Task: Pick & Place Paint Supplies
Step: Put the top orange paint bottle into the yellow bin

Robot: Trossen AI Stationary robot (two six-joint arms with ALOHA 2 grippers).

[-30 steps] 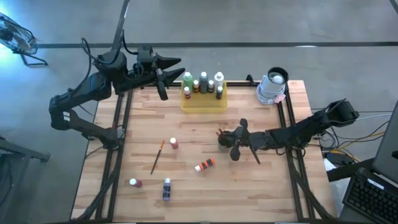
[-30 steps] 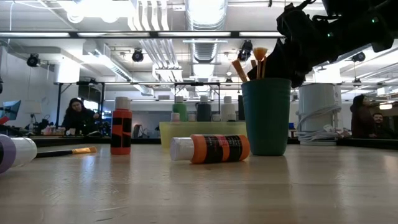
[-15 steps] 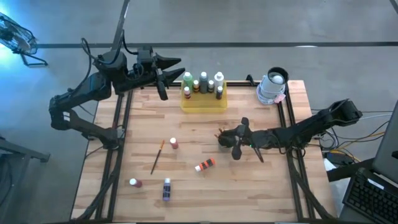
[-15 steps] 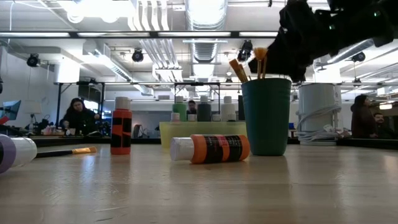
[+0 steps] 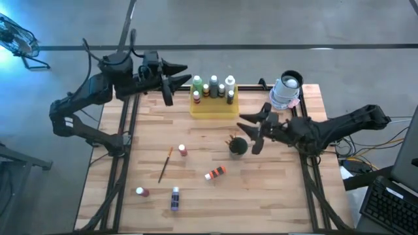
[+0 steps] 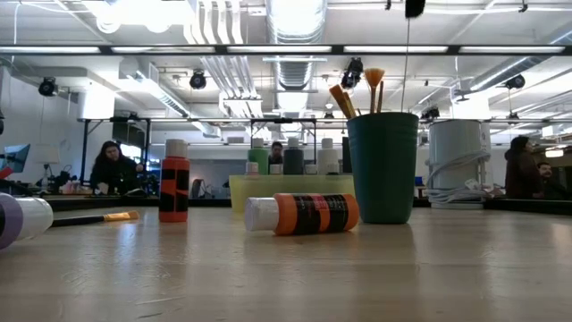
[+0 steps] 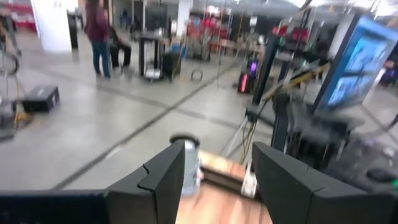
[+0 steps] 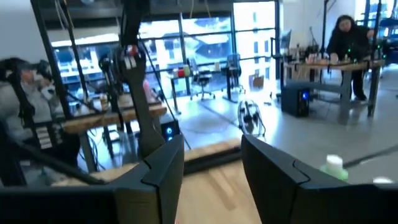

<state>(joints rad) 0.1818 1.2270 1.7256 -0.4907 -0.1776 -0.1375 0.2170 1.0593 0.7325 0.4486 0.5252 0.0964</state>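
Note:
A dark green cup (image 5: 236, 145) (image 6: 382, 167) stands mid-table on its base with orange-brown paintbrushes (image 6: 357, 89) sticking out of its top. My right gripper (image 5: 248, 132) (image 8: 211, 180) hangs open above and just right of the cup, holding nothing. On the table are a loose paintbrush (image 5: 165, 163), an upright red bottle (image 5: 182, 151) (image 6: 174, 183), an orange bottle (image 5: 215, 173) (image 6: 304, 214) lying on its side, and two more bottles (image 5: 140, 192) (image 5: 175, 198). At the far left my left gripper (image 5: 186, 75) (image 7: 217, 180) waits open, high up beside the yellow tray (image 5: 214, 109).
The yellow tray at the far edge holds several upright bottles (image 5: 213, 87). A white container (image 5: 287, 90) stands at the far right corner. Bare wood lies near the front edge and right of the orange bottle. People sit in the room beyond the table.
My right gripper has risen from the cup's top, tipping its fingers upward, and has left the low view. It now stands higher and a little toward the far right. The cup and its brushes have kept their place.

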